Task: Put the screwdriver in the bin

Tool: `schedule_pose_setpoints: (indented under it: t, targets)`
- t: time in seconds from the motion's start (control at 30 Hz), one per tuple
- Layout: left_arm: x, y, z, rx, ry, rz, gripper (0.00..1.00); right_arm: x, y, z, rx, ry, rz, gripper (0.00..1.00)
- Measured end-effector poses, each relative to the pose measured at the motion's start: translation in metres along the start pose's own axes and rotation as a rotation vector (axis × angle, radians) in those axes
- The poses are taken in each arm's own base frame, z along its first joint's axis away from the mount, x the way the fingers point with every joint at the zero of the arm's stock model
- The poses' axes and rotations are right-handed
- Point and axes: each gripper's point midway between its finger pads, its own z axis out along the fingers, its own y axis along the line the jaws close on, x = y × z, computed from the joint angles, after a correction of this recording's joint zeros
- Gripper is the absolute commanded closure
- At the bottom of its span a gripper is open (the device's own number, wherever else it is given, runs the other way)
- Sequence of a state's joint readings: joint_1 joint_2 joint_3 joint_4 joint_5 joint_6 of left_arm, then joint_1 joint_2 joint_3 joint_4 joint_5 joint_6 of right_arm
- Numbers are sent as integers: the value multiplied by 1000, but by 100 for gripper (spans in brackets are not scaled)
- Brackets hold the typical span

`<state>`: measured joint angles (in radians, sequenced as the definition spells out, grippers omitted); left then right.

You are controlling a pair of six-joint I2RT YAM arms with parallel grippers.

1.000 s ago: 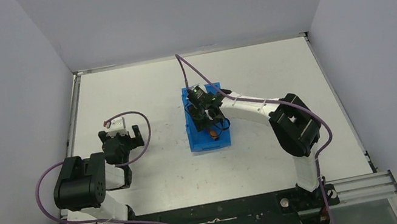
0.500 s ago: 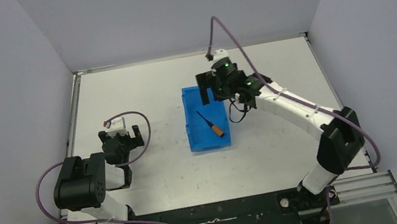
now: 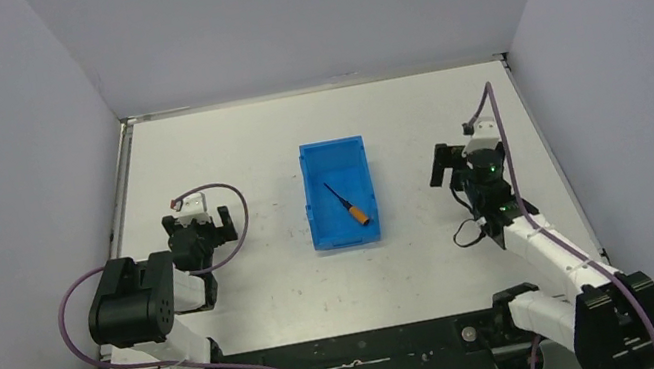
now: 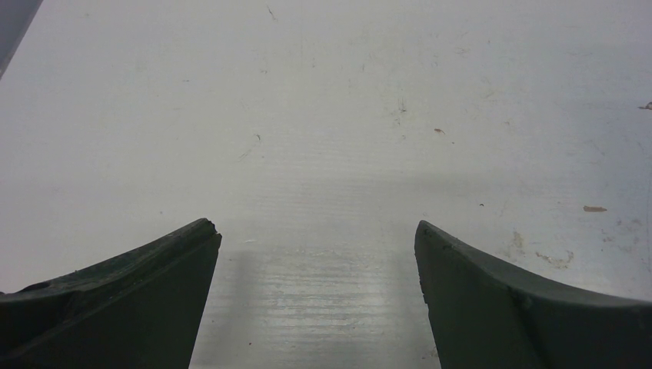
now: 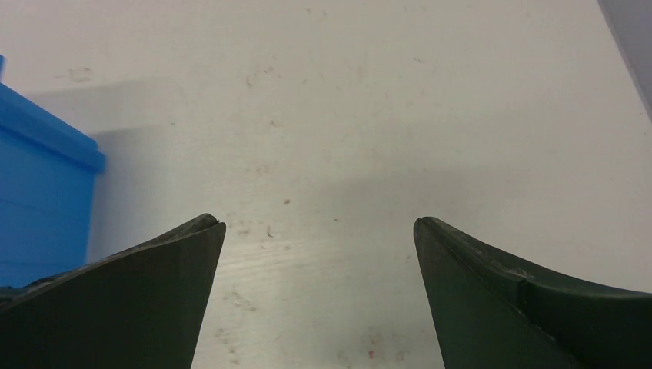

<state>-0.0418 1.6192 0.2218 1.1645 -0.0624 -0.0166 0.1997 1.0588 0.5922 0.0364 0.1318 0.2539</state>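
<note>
At the far left you have the left arm [image 3: 138, 314] folded back close to its base, with a purple cable [image 3: 231, 211] looping beside its wrist. The left gripper [image 3: 198, 222] sits low over the white table [image 3: 235, 145], well apart from the bin. In the left wrist view, the left gripper [image 4: 317, 231] is released. Its two dark fingers [image 4: 131, 300] stand wide apart with only bare, lightly scuffed tabletop between them, and they hold nothing.

Moving toward the middle, you see the blue bin [image 3: 310, 203] standing upright on the table between the two arms, its open top facing the overhead camera and its long sides running away from the bases. The screwdriver [image 3: 347, 205] lies flat on the bin's floor, inside its walls. It rests on a slant in the nearer half, with the thin black shaft pointing to the far left and the orange handle [image 3: 362, 216] toward the near right corner. Neither gripper touches it.

To the right of the bin, your right arm [image 3: 538, 254] reaches forward from its base along the right side of the table. The right gripper [image 3: 463, 162] is near the bin but apart from it. In the right wrist view, the right gripper [image 5: 319, 223] is released too, its fingers [image 5: 530, 307] spread wide over the empty-handed gap, with marked white tabletop between them. A corner of the blue bin [image 5: 38, 192] shows at the left edge of that view, beside the left finger and outside the jaws.
</note>
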Motion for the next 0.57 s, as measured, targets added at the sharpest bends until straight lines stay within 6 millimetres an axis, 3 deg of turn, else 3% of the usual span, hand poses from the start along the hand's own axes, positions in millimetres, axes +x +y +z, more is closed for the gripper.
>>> schedule_pose_setpoints:
  t: [0.13,0.3,0.37,0.57]
  targets:
    - [0,0,0,0,0,0,3,48,-23,-4,19,-64,-49,0]
    - [0,0,0,0,0,0,3,84,-37,-11,28,-134,-101,0]
    - [0,0,0,0,0,0,3,84,-40,-13,33,-167,-110,0]
    - [0,0,0,0,0,0,3,51,-37,-20,26,-316,-108,0]
